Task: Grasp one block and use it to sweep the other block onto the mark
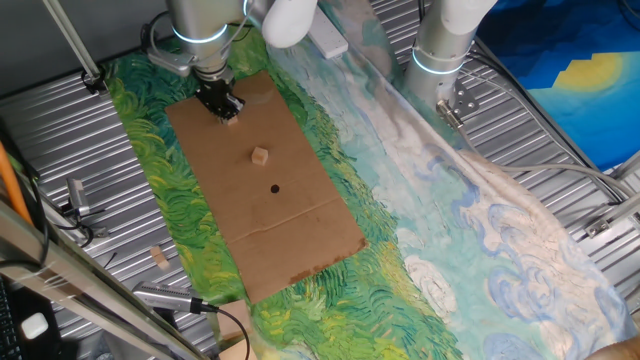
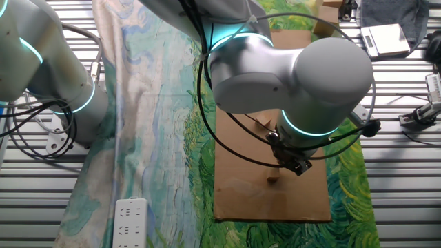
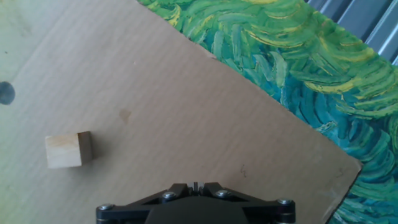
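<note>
One fixed view: I see my gripper [image 1: 228, 108] low over the cardboard sheet [image 1: 300, 235], closed beside a small block [image 1: 231, 118]; the other block [image 1: 260, 155] lies between it and the mark [image 1: 275, 188]. The other fixed view shows the small block [image 2: 273, 180] on the cardboard by the fingers. Hand view: the other block [image 3: 68, 150] and the mark [image 3: 5, 93] lie to the left. I judge grasping not yet done; next I must grasp the small block, then sweep along that line.

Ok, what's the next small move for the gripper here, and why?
Probably open the gripper and grasp the small block by its tips, then slide it low toward the other block. That block sits on the cardboard, roughly in line between gripper and mark. The grip is closed; whether it is empty is unclear.
</note>
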